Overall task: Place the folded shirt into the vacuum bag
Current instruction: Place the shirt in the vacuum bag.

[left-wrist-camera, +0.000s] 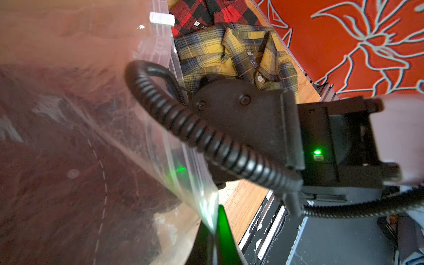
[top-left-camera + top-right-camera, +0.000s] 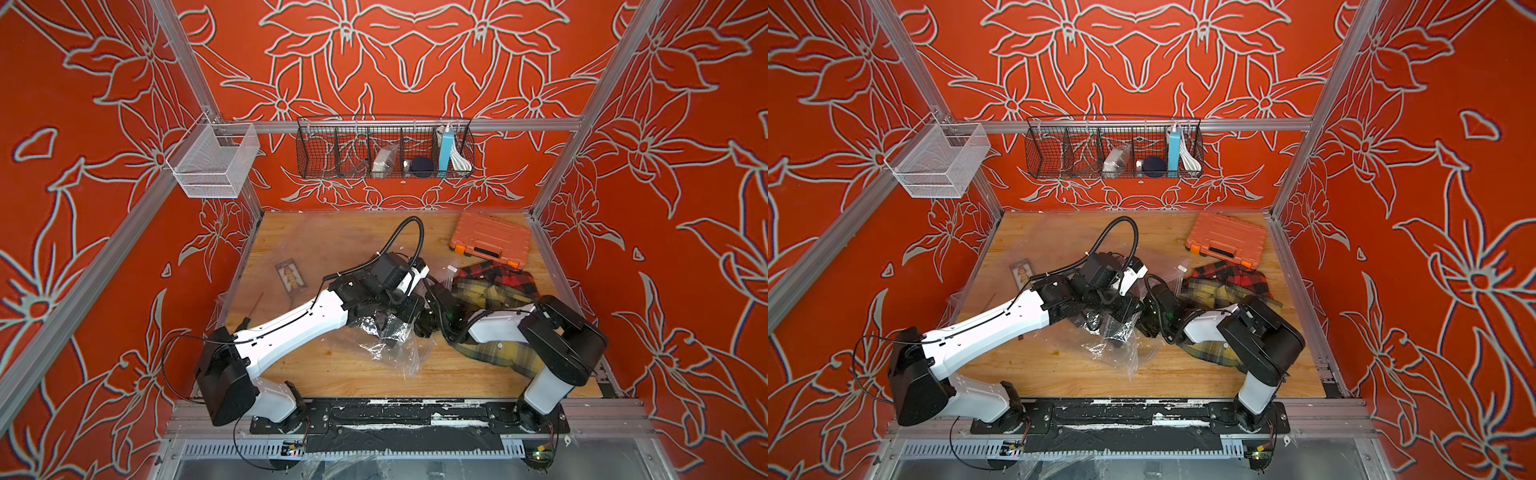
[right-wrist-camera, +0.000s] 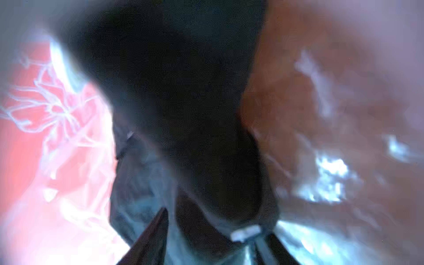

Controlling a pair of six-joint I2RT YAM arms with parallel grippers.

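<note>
Wooden table (image 2: 324, 374) with vacuum bag (image 2: 390, 349), yellow plaid shirt (image 2: 478, 291), red plaid shirt (image 2: 500, 272), orange case (image 2: 490, 239), card (image 2: 291, 277).

Right wrist view is pure smear: the vacuum bag (image 3: 328, 179) fogs everything, and the right gripper (image 3: 215, 223), clipped by the edge, won't show its jaws clearly. In a top view the right arm (image 2: 498, 326) swallows half the yellow plaid shirt (image 2: 486, 291). The left gripper (image 1: 212, 220) is clipped too.

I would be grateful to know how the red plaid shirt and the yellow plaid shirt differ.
The red plaid shirt is red and black; the yellow plaid shirt is yellow and grey. The red one lies nearer the orange tool case; the yellow one reaches under the right arm. Both lie outside the vacuum bag.
</note>
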